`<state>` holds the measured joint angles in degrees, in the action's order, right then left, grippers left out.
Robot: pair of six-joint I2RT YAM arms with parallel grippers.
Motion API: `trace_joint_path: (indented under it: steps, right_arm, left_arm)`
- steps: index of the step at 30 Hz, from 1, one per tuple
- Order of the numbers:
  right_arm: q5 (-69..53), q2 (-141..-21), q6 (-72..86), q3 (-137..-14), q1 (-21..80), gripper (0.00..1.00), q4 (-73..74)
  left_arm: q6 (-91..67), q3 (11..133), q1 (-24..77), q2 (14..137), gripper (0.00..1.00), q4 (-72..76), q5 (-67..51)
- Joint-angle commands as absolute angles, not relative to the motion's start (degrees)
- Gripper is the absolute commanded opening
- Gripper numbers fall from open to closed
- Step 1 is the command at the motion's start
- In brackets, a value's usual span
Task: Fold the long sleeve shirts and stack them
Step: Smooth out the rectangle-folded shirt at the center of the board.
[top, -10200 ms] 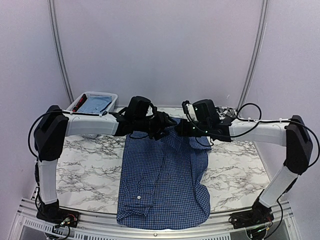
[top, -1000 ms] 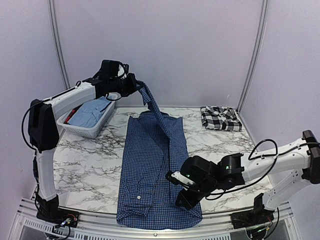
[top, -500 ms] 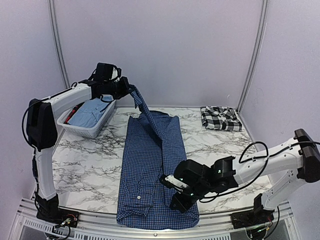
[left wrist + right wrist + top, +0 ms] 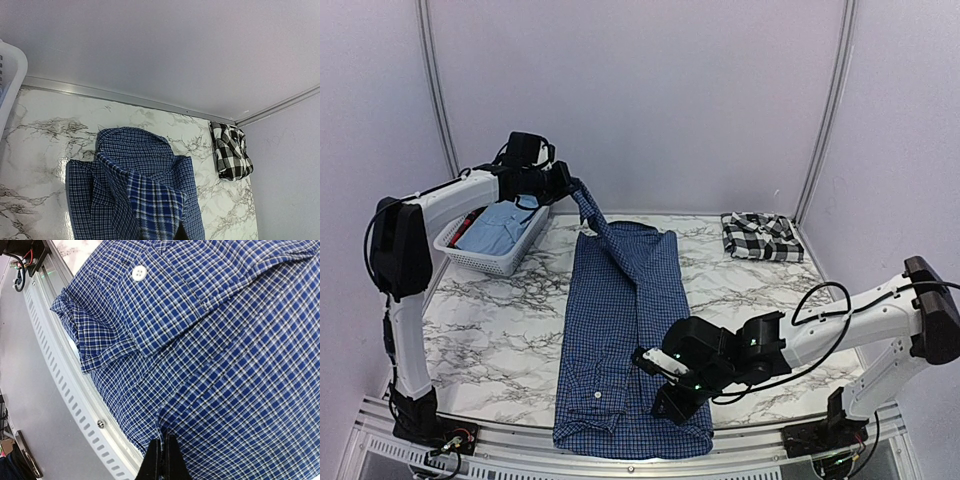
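Here, left gripper (image 4: 571, 187) and right gripper (image 4: 665, 402) each pinch the dark blue shirt (image 4: 610, 330) (left high, right low).

1. Top view: bright, even, diffuse light; only faint, soft shadows on the marble table (image 4: 490, 330); straight lines bow near the frame edges.
2. Left wrist view: sharp; a pale sheen on the marble, possibly glare.
3. Right wrist view: weave of the dark blue shirt (image 4: 225, 340) crisp; lower-left corner dim.
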<state>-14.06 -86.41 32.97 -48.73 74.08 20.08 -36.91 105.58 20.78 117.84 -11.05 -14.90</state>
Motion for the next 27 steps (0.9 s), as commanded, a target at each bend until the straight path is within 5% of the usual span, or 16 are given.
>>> trace_joint_path:
  steps: [1, 27]
  right_arm:
    - [-14.90, -87.25, 33.02, -49.82, 74.62, 0.00, 18.68]
    - [-16.07, -90.45, 32.57, -51.09, 74.62, 0.05, 15.69]
  left_arm:
    - [-35.68, 104.90, 20.22, 114.56, 0.00, -11.51, -14.00]
    - [-35.74, 104.63, 20.09, 116.22, 0.00, -11.44, -17.06]
